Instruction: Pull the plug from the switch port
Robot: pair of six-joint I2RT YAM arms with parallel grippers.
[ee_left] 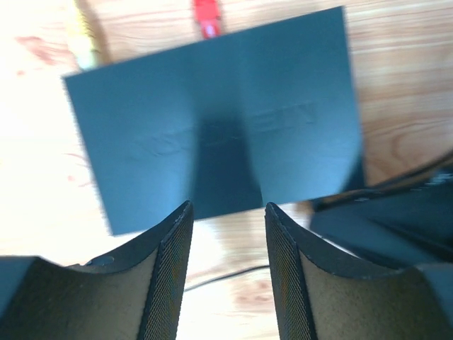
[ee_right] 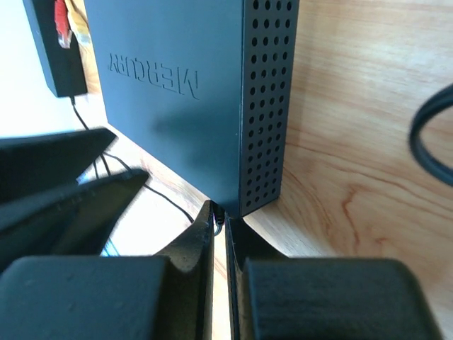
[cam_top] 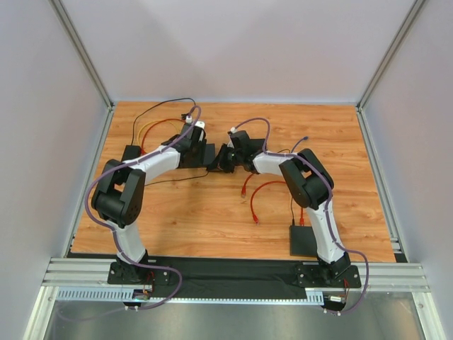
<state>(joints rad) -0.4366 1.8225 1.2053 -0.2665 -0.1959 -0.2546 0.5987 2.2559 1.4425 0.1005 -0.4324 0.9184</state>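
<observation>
Nearest you, by the near right corner of the counter [cam_top: 212, 219], a flat black box [cam_top: 304, 241] is lying just beside the base of your right arm [cam_top: 311, 184]. Further in, toward the middle of the counter, loose red cables [cam_top: 253, 211] are curling over the wood.

Beyond them, about midway between the left and right edges and closer to the far edge, your right arm and your left arm [cam_top: 127, 191] are meeting at the switch [ee_right: 177, 106].

Your right fingers [ee_right: 195, 244] are sitting together with only a thin slit between them. Their tips are resting right at the switch's nearest corner, below its perforated side. Something small and dark is showing at the tips, and you cannot tell whether it is pinched.

Your left fingers [ee_left: 166, 283] are standing apart with nothing between them, hovering over the switch's flat top.

The red plug [ee_left: 207, 20] is sitting at the edge of the switch opposite those left fingers. The left wrist view is blurring there, so you cannot tell how deep it is sitting in its port. A yellow plug [ee_left: 81, 44] is lying near the neighbouring corner of the switch.

Toward the left edge, a second black box [cam_top: 131, 154] is lying beside your left arm. Past it, a black cable [cam_top: 170, 102] is looping along the far edge.
</observation>
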